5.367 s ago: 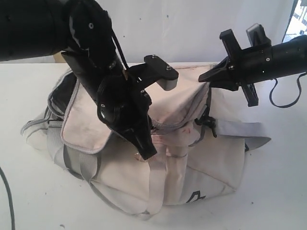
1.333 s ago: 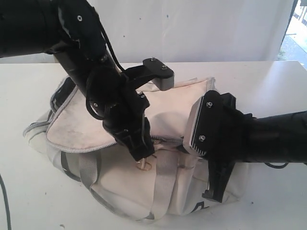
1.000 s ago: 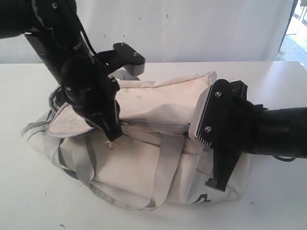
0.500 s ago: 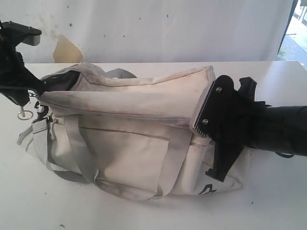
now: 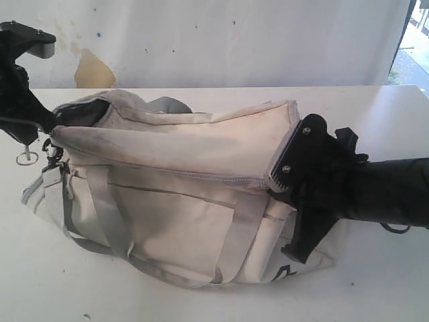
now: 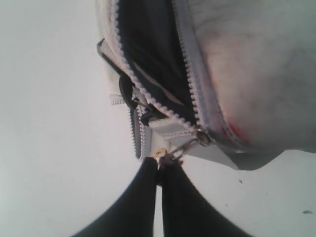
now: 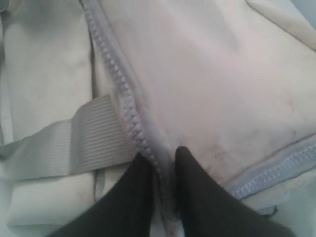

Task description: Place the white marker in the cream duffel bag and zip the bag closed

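Note:
The cream duffel bag [image 5: 188,194] lies on its side across the table, its grey zipper [image 5: 201,176] run shut along the top. At the bag's left end my left gripper [image 5: 47,129] is shut on the zipper pull [image 6: 183,146], just off the bag's corner. A gap with black lining [image 6: 148,59] still shows there. My right gripper [image 5: 273,190] is at the right end, its fingers [image 7: 140,168] pinching the fabric fold along the zipper seam [image 7: 121,94]. The white marker is hidden.
The bag rests on a white table [image 5: 375,114] before a white backdrop with a brown stain [image 5: 90,67]. A metal ring [image 5: 27,158] dangles below the left gripper. Grey carry straps [image 5: 114,228] loop down the bag's front side.
My left gripper dragged the zipper pull from mid-bag to the left end, closing the top. In the last half second the bag sagged slightly and my right gripper dipped a little.

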{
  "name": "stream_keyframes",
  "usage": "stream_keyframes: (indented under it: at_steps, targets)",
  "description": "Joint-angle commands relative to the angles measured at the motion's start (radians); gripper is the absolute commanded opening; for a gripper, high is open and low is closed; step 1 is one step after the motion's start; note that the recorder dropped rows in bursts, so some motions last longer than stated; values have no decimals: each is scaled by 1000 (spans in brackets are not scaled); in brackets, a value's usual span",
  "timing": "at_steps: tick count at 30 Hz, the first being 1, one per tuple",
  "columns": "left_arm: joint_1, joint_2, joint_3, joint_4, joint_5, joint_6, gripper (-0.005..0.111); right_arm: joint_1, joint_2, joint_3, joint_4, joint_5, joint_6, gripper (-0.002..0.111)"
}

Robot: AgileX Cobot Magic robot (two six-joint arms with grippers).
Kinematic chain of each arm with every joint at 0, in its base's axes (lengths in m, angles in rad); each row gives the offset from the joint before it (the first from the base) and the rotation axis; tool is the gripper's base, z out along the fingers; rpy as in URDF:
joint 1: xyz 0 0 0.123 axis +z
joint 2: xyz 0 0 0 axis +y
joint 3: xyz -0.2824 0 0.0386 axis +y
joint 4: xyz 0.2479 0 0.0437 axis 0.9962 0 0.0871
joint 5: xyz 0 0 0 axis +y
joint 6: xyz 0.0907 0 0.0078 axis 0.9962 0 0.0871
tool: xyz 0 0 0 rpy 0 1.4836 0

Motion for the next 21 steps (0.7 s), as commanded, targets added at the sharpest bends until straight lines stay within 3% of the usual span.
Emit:
stream_keyframes:
  at_steps: [1, 3, 5, 12, 16, 21]
  targets:
    - [-35, -18, 1, 35, 20, 21, 0, -10, 2, -23, 5, -49, 256, 35]
    - [-41, -19, 1, 39, 14, 21, 0, -10, 0, -39, 5, -73, 394, 49]
    - [-41, -19, 1, 41, 12, 19, 0, -10, -6, -56, 5, -73, 473, 54]
    - [-41, -19, 1, 41, -3, 1, 0, -10, -36, -124, 5, 58, 487, 57]
    - [-41, -19, 1, 40, -11, -41, 0, -10, -36, -131, 0, 160, 487, 71]
    - [-41, -19, 1, 40, -27, -46, 0, -10, -38, -131, 8, 175, 506, 70]
